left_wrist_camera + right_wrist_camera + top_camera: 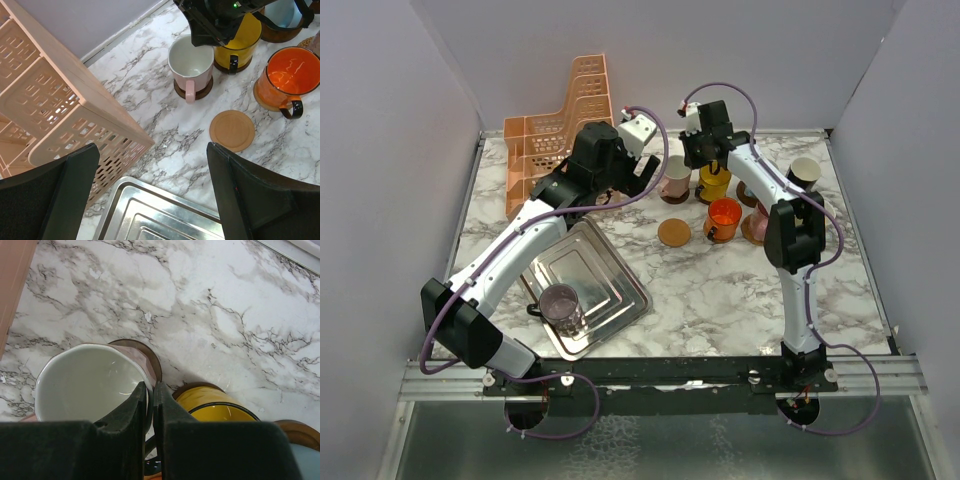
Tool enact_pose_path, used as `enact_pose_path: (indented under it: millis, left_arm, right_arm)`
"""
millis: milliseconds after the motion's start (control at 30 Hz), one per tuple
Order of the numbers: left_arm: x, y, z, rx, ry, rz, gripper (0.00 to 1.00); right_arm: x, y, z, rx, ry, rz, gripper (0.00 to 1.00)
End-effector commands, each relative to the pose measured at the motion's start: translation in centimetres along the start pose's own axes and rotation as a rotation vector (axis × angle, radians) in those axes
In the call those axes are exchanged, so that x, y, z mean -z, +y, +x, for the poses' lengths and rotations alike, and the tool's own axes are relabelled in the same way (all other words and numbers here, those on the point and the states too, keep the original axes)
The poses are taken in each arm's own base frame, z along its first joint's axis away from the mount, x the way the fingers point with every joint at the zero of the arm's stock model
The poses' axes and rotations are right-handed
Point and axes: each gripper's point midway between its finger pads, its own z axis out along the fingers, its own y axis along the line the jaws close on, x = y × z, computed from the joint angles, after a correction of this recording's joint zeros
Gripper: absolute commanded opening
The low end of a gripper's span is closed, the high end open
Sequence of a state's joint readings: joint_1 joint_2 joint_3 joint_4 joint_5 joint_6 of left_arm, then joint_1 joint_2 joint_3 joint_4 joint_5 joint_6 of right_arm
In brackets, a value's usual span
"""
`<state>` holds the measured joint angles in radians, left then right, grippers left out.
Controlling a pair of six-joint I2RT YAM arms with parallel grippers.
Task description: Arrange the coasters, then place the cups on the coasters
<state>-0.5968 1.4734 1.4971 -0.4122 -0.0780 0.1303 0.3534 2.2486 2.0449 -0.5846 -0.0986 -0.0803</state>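
Yellow cup [245,42] seated under right claw [150,386], pinched shut on the pink cup's rim; left claw [151,150] wide, empty; bare coaster [232,130] ahead likely needs cup next.

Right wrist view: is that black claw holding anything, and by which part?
Yes: the right gripper is shut beside the glossy yellow mug, holding the pink cup by its rim.

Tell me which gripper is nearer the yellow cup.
Right. The right gripper hangs just above the yellow cup; the left gripper sits off to its left, past the pink cup.
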Motion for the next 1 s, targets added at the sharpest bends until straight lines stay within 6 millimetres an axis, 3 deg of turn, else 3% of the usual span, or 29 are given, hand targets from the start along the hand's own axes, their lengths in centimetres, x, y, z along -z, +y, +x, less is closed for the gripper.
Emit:
enact_pose_path:
  millis: [0,967]
  left_arm:
    - [1.1,0.0,-1.0,-0.002,-0.041,0.014,0.93]
    - [0.9,0.1,-1.0,-0.005,-0.038,0.020,0.93]
  right_arm:
    - [-0.4,0.5,0.1,0.000,0.010,-0.043,0.07]
    - [-1.0,1.2,1.3,-0.005,0.061,-0.083,0.16]
